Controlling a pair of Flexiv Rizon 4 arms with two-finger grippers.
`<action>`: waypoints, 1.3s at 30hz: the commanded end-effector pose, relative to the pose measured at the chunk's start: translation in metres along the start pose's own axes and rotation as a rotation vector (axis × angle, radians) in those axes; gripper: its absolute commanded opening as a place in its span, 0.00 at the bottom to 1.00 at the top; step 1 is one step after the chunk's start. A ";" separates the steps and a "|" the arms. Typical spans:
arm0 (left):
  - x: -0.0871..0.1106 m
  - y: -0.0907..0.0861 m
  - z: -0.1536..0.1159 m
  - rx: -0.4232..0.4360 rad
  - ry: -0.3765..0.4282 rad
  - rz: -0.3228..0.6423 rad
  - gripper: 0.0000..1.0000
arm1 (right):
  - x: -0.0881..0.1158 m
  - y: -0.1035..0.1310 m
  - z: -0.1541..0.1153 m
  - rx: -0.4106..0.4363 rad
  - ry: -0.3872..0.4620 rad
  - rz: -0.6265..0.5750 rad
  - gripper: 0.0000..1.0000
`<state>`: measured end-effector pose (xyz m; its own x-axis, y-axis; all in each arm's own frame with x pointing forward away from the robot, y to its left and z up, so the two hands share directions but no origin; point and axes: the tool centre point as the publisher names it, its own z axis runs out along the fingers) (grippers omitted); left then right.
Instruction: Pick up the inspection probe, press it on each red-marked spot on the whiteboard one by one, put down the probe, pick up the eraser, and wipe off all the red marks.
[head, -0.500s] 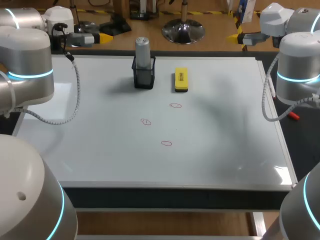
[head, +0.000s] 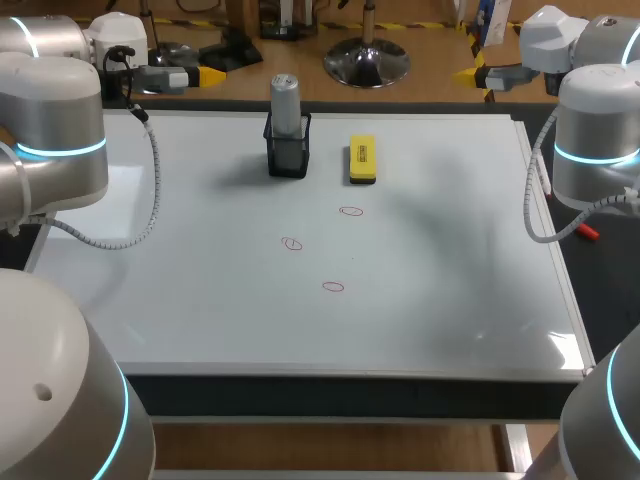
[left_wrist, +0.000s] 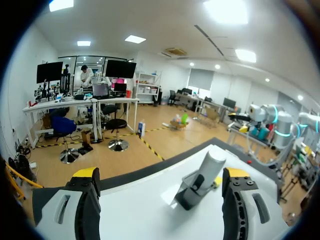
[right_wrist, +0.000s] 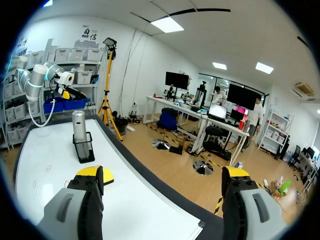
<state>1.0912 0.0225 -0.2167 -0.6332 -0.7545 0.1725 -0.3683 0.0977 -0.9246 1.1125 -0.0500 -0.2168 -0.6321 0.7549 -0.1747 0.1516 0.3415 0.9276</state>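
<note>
Left hand (left_wrist: 161, 175) and right hand (right_wrist: 162, 172) stand wide open and empty near the far corners of the white whiteboard surface (head: 200, 280). The silver cylindrical probe (head: 286, 100) stands upright in the black mesh holder (head: 288, 158), beside the yellow block eraser (head: 362, 160).

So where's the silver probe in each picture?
Head view: the probe stands near the whiteboard's far edge, beside the yellow eraser.
Left wrist view: the probe is close ahead of the left end effector.
Right wrist view: the probe is farther ahead of the right end effector, off to one side.
Shared landmark: the black holder it stands in.
</note>
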 end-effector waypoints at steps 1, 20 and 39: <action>0.002 0.000 0.002 0.005 0.040 0.035 1.00 | 0.000 0.000 0.000 0.000 0.000 0.000 1.00; 0.047 0.006 0.041 -0.022 0.616 0.285 1.00 | 0.000 0.000 0.000 0.000 0.000 0.000 1.00; 0.092 0.030 0.070 0.077 0.901 0.328 1.00 | 0.000 0.000 0.000 0.000 0.000 0.000 1.00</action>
<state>1.0629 -0.0847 -0.2457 -0.9985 -0.0181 0.0523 -0.0545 0.1589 -0.9858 1.1124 -0.0500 -0.2168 -0.6320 0.7550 -0.1748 0.1516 0.3416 0.9275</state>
